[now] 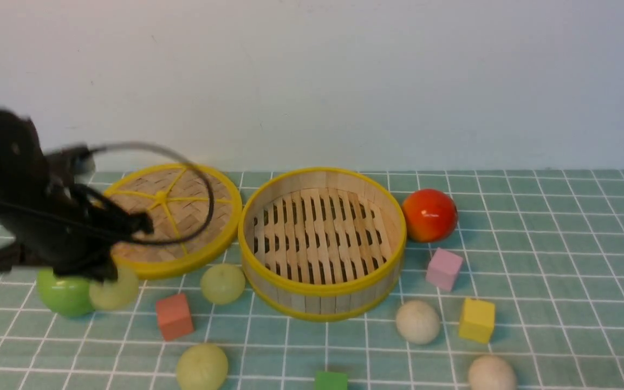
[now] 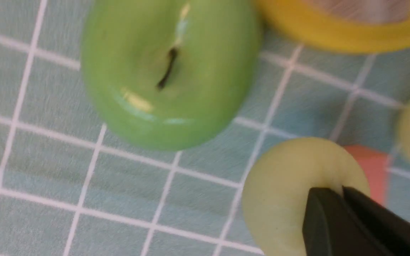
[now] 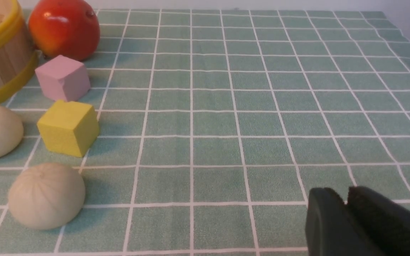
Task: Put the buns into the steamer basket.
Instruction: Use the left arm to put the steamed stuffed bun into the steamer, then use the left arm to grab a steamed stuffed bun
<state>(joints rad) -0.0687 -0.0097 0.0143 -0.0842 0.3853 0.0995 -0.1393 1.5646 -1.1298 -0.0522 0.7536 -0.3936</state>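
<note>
Nearest the lens: green block [image 1: 331, 381], cut by the front view's lower edge.

Checked teal cloth [image 1: 561, 271] covers the table.

Steamer basket [image 1: 320, 300] sits upright at centre, slatted floor showing. The flat lid [image 1: 182, 265] lies just beside it on the left, rims near or touching.

Left gripper [image 2: 342, 188] is at the lid's near-left edge, blurred in the front view. Its fingers are pinching the top of the left yellow-green bun [image 1: 114, 291].

Right gripper [image 3: 345, 190] hangs over bare cloth, well apart from everything. Its fingers are close together and hold nothing. They do not fully meet.

Green apple [image 1: 63, 295] is apart from the left yellow-green bun. Red-orange fruit [image 1: 429, 215] sits just right of the basket.

Four buns lie on the cloth outside the basket:
- middle yellow-green bun [image 1: 223, 283], just beside the basket's left wall
- front yellow-green bun [image 1: 202, 367]
- off-white bun [image 1: 417, 322], near the basket's front right
- front off-white bun [image 1: 491, 374]

Orange block [image 1: 174, 316] lies between the yellow-green buns. Pink block [image 1: 444, 268] is below the red-orange fruit. Yellow block [image 1: 476, 320] is beside the off-white bun.
</note>
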